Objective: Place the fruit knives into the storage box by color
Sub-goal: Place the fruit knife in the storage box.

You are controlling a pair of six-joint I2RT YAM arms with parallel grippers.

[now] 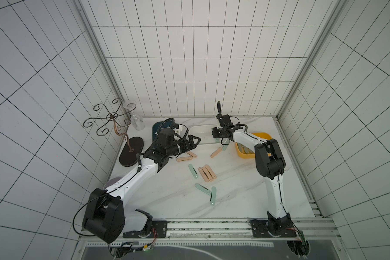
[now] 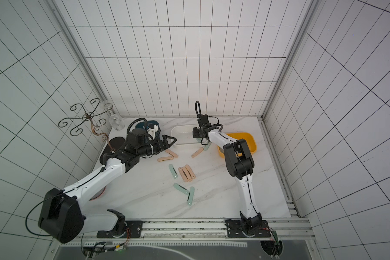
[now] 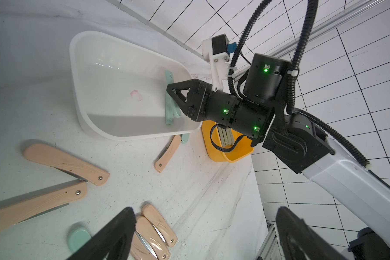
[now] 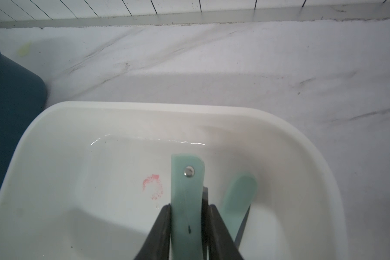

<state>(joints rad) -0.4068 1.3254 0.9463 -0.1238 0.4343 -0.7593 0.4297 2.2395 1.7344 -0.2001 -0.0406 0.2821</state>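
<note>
Count on the table [image 1: 234, 191]:
- Six peach-pink knives [image 1: 206, 173]: a row of three, a pair lying near my left gripper [image 1: 194, 143], and one alone.
- Four mint-green knives [image 1: 202, 188], one of them just beside the white box [image 4: 144, 105].

Three boxes stand along the far edge: the dark teal box [image 4: 9, 90], the white box and the yellow box [image 1: 262, 135]. The yellow box holds olive-grey knives [image 3: 225, 137]. At least three show; my right arm hides the rest. One loose mint knife [image 4: 239, 198] lies on the floor of the white box.

My right gripper [image 4: 188, 208] is clamped on the held mint knife [image 4: 186, 180], rivet end forward, over the white box interior. Whether it touches the floor I cannot tell.

My left gripper is spread wide, holds nothing, and hovers over the table beside the white box
</note>
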